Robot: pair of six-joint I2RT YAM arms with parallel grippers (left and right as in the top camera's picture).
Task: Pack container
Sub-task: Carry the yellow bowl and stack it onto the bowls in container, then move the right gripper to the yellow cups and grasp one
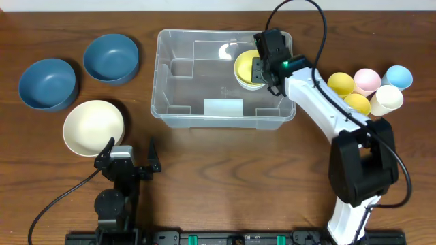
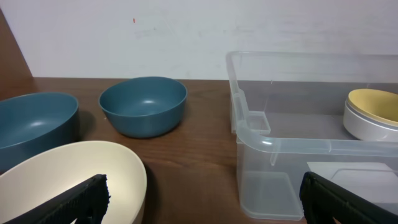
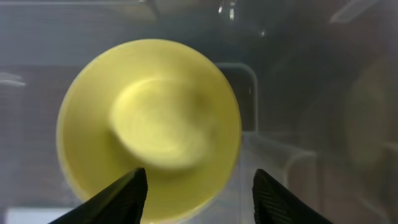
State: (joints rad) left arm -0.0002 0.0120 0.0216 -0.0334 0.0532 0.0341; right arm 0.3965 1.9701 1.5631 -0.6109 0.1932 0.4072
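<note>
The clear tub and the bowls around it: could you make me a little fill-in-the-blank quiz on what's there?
1. The bowl lying in the container is ____ on its inside.
2. Left of the container stand ____ blue bowls.
3. The cream bowl lies just ahead of the ____ arm's fingers.
4. The pink cup stands between a yellow cup and a ____ one.

Missing words: yellow; two; left; blue.

Right claw [image 1: 263, 72] above yellow bowl [image 1: 244, 67] inside container [image 1: 178, 85].
</note>
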